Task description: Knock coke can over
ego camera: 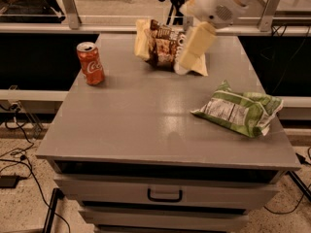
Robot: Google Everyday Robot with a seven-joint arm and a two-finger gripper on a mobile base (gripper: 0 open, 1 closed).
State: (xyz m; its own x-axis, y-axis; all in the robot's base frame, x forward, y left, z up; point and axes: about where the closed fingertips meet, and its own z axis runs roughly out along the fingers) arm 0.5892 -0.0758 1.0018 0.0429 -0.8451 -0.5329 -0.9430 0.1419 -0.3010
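- Cream-coloured gripper hangs over the far middle of the table, its tip well above the surface.
- Whether the gripper is spread or pressed together cannot be told from this angle; it shows as one pale, blocky wedge. Nothing is seen gripped in it.
- Gripper overlaps the right edge of the brown snack bag in the camera view; real contact with the bag cannot be told.
- Arm enters from the upper right, a white rounded shell, angled down and to the left so the gripper slants towards the table.
- Coke can stands upright near the far left edge of the table, well apart from the gripper, with the brown snack bag between them. Red-orange metal cylinder, white script, silver top.
- Brown snack bag: crinkled, glossy, with cream ends, lying at the far centre.
- Green snack bag: green and white, crumpled foil, lying flat near the right edge, apart from the gripper and everything else.
- Table: smooth matte grey top with a faint sheen, over a grey drawer with a dark handle.
- Black cables trail on the speckled floor at the left.
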